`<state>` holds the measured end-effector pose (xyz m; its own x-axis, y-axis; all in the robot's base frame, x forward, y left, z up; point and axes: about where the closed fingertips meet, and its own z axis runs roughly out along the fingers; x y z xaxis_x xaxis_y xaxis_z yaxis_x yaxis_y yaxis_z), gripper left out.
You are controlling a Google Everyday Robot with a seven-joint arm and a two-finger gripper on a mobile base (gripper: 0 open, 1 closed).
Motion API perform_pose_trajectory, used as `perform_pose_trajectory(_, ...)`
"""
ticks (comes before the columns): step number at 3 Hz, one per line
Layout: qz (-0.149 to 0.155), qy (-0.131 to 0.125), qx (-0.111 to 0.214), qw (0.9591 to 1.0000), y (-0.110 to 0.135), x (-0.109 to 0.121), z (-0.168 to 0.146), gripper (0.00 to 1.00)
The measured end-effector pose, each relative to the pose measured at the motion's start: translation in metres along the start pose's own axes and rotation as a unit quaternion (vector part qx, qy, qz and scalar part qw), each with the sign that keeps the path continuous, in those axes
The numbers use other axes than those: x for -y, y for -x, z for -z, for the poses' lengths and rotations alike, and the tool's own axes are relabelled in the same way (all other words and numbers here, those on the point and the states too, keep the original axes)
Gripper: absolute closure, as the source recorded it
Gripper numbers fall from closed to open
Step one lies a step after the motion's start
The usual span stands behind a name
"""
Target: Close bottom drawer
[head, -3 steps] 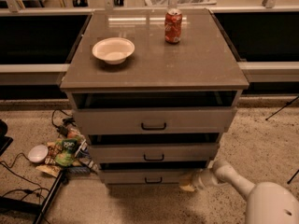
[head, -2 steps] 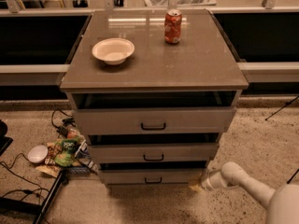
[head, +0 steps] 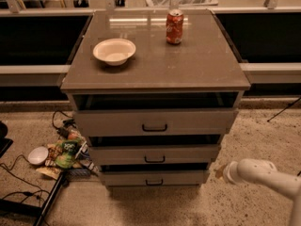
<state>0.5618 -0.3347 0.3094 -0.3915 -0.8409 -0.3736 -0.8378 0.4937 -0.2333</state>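
Note:
The bottom drawer [head: 154, 177] is the lowest of three in the grey-beige cabinet [head: 155, 69]. It has a plain front and a small black bar handle [head: 154, 182]. It stands out slightly, with a dark gap above its front. My gripper [head: 220, 171] is low near the floor, just right of the drawer's right end and close to the cabinet's corner. The white arm [head: 263, 175] comes in behind it from the lower right.
The top drawer [head: 155, 121] and middle drawer [head: 154, 153] also stand out a little. A white bowl [head: 114, 51] and a red can [head: 174, 27] sit on the cabinet top. Snack bags [head: 66, 152], a small white bowl [head: 36, 155] and cables [head: 19, 194] lie on the floor at left.
My gripper has moved right and a little back, from in front of the bottom drawer's right end to beside the cabinet's corner. The drawer front shows no clear shift.

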Motion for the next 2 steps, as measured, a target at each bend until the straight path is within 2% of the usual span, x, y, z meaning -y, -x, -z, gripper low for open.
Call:
perform_pose_trajectory(1, 0.101, -0.063, -0.048, 0.9918, 0.039, 0.046, 0.054, 1.00)
perform_pose_trajectory(2, 0.133, -0.069, -0.098, 0.9837, 0.065, 0.052, 0.108, 1.00)
